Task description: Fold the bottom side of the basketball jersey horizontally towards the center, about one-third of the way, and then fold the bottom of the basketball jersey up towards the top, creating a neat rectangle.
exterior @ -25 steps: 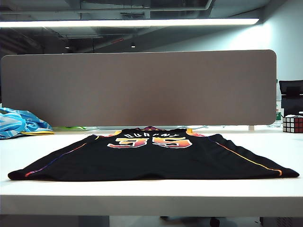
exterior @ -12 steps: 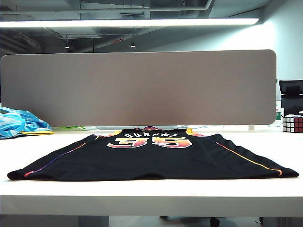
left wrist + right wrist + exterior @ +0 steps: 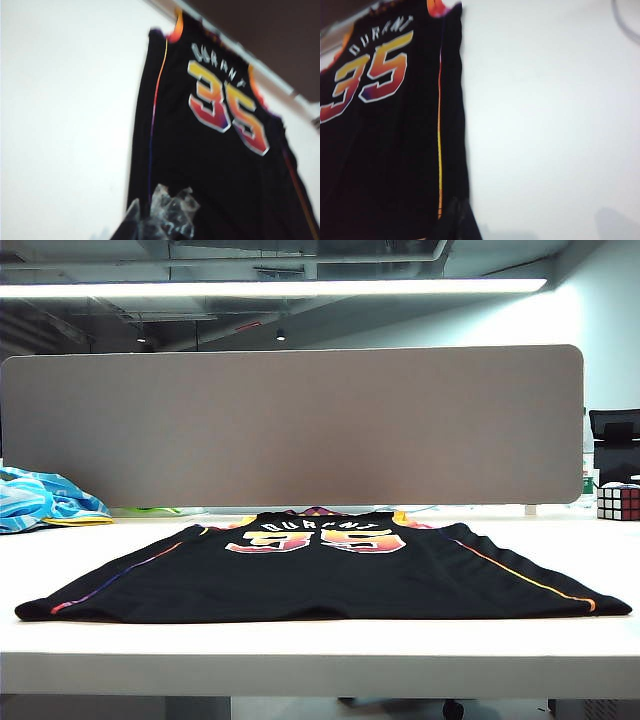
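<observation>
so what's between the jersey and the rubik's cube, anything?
Nothing: in the exterior view, only bare white table separates the basketball jersey from the Rubik's cube at the far right. Neither end effector shows there.

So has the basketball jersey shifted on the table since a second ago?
No. The basketball jersey lies flat as before, its collar under the grey divider panel, its hem along the table's front edge.

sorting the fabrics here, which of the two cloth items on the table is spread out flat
The black basketball jersey with number 35, spread flat mid-table. The light blue and white cloth at the far left edge lies bunched in a heap.
</observation>
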`<state>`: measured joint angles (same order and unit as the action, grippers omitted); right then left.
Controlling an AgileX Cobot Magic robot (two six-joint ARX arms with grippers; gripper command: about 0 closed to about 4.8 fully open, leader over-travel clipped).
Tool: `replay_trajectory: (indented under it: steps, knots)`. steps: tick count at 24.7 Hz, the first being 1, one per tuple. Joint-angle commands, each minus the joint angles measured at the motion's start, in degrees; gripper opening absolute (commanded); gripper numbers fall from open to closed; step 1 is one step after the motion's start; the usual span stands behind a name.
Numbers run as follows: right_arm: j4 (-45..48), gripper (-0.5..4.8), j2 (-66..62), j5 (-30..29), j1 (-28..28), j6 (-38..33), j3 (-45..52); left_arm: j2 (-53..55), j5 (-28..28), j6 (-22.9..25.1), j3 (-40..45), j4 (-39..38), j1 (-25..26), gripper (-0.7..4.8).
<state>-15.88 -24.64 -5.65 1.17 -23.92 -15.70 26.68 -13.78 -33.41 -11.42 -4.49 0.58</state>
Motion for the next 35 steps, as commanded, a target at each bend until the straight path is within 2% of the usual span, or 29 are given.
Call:
replay_trajectory:
  steps: [1, 10, 12, 14, 16, 17, 19, 22, 23, 25, 29, 35]
  knots:
    - [0.1, -0.04, -9.0, -4.0, 0.0, 3.0, -5.6, 9.1, -4.0, 4.0, -4.3, 0.6, 0.0, -0.05]
    - [-11.9, -0.03, -33.1, -9.8, -1.1, 13.1, -21.8, 35.0, -13.8, 11.3, -16.6, -1.4, 0.0, 0.05]
    - [-13.0, 0.02, -37.1, -13.3, -1.7, 13.9, -23.9, 39.8, -16.2, 12.8, -19.0, -2.5, 0.1, 0.92]
    - [-13.0, 0.40, -40.3, -16.6, -2.6, 13.9, -25.0, 44.0, -18.7, 13.5, -20.9, -4.0, 0.5, 1.59]
    - [-13.0, 0.92, -42.9, -18.8, -3.3, 13.9, -25.6, 47.3, -20.0, 13.8, -22.3, -5.3, 0.5, 1.62]
    - [-13.1, 1.32, -45.0, -20.7, -4.0, 13.9, -25.7, 50.0, -20.0, 15.2, -23.4, -7.1, 0.5, 1.62]
    - [-13.1, 1.65, -47.6, -21.5, -4.3, 14.0, -25.7, 53.0, -19.4, 17.7, -24.7, -9.8, 0.4, 1.66]
    - [-13.0, 2.20, -50.2, -21.5, -4.7, 15.1, -25.7, 54.2, -17.0, 20.6, -25.8, -12.3, 0.4, 2.40]
    - [-12.7, 2.22, -51.5, -21.5, -4.7, 15.1, -25.7, 54.2, -14.6, 22.3, -26.1, -13.4, 0.4, 2.61]
    - [-12.5, 2.22, -52.6, -21.5, -4.7, 15.2, -25.7, 54.2, -13.9, 22.7, -26.4, -13.9, 0.4, 2.82]
    - [-12.2, 2.70, -55.3, -22.4, -4.6, 15.2, -25.7, 54.2, -14.6, 22.5, -26.5, -14.2, 0.4, 2.82]
    - [-11.0, 2.78, -58.2, -24.8, -4.5, 15.7, -25.7, 54.5, -16.0, 22.5, -26.6, -14.8, 0.2, 2.82]
